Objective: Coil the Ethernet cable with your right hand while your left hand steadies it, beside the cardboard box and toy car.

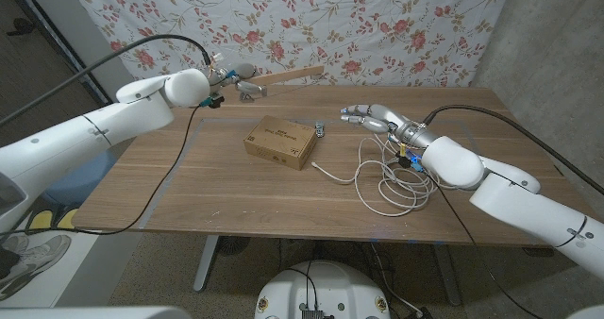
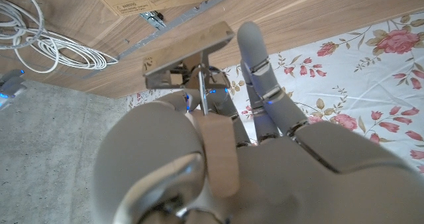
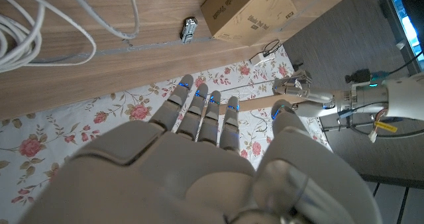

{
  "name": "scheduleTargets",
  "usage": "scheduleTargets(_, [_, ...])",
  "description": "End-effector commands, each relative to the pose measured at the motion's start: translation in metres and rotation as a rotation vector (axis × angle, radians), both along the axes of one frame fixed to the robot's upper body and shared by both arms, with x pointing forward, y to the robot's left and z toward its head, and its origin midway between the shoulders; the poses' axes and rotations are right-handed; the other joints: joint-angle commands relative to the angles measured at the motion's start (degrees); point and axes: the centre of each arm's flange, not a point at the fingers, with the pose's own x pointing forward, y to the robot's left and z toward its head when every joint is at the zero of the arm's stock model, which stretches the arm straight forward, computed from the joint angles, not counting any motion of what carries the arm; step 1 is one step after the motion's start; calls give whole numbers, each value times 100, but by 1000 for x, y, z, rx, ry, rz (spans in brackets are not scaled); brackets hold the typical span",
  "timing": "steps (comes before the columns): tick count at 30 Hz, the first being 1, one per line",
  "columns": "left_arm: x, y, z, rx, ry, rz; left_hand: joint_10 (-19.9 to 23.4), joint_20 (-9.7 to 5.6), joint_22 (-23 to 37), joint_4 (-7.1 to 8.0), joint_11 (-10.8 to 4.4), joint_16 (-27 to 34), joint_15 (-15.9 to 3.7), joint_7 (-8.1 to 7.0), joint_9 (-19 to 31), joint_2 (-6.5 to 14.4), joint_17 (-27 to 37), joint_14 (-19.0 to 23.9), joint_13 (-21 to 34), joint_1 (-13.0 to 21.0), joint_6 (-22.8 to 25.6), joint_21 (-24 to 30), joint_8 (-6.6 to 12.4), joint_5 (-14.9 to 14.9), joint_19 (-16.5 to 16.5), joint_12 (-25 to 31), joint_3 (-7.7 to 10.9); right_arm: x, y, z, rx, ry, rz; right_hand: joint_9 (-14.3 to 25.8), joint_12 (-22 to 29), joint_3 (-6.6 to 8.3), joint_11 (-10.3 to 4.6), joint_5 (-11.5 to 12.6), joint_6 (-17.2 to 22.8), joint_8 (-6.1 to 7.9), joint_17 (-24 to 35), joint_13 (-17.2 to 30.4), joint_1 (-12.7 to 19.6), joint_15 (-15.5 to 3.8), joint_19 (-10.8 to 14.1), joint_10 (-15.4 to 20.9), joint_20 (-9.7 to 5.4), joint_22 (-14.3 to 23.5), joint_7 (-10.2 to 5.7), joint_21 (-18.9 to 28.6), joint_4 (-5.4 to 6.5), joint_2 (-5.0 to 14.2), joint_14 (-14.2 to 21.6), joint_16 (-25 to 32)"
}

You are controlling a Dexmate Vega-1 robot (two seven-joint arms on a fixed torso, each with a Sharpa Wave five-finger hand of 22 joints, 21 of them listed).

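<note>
While the white cable (image 1: pixel 389 179) lies in a loose, untidy tangle on the table (image 1: pixel 189 192) toward its right side, neither hand touches it. Its loops sprawl in a rough oval running from the far side toward the near edge, and one free end (image 1: pixel 317 168) trails out to the left, pointing at the box (image 1: pixel 280 141).

Hovering just behind the tangle, the right hand (image 1: pixel 375 118) is empty, fingers straight and slightly apart, reaching leftward toward the box. That probably places it to come down onto the loops and begin gathering them.

Far off at the table's back left corner, the left hand (image 1: pixel 219 76) is raised and grips a wooden stick (image 1: pixel 283 75) with a metal clip on it, the stick jutting rightward over the far edge. Holding that, it looks in no position to steady the cable yet.

Sitting near the middle of the table is the box, turned at an angle, with the small toy car (image 1: pixel 320 128) just beside its far right corner. Both sit left of the cable, near its free end.
</note>
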Motion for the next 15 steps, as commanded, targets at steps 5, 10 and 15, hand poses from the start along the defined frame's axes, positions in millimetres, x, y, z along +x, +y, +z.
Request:
scheduleTargets(5, [-7, -13, 15, 44, 33, -89, 12, 357, -14, 14, -28, 14, -1424, -27, 19, -81, 76, 2065, 0, 27, -6, 62, 58, 82, -1726, 35, 34, -29, 47, -4, -276, 10, -52, 13, -45, -9, -49, 34, 39, 12, 42, 16, 65, 2, -39, -52, 48, 14, -6, -2, -54, -112, -138, -41])
scheduleTargets(10, [-11, -18, 17, 61, 40, -111, 12, 361, -17, 16, -14, 1, -1425, -15, 5, -82, 78, 2057, 4, 33, -9, 86, 63, 111, -1754, 53, 29, -35, 61, -6, -344, -14, -83, 15, -67, -19, -63, 45, -8, -11, 56, 19, 92, 9, -59, -98, 49, 14, -22, -12, -59, -133, -178, -51])
scheduleTargets(15, [-13, -19, 15, 68, 45, -122, 9, 364, -54, 13, -12, 6, -1432, -16, 14, -74, 89, 2062, 8, 43, -25, 97, 75, 131, -1753, 68, 22, -39, 74, -10, -409, -62, -142, 16, -75, -22, -87, 54, -26, -20, 65, 22, 121, 1, -69, -112, 59, 15, -32, -18, -68, -145, -189, -52])
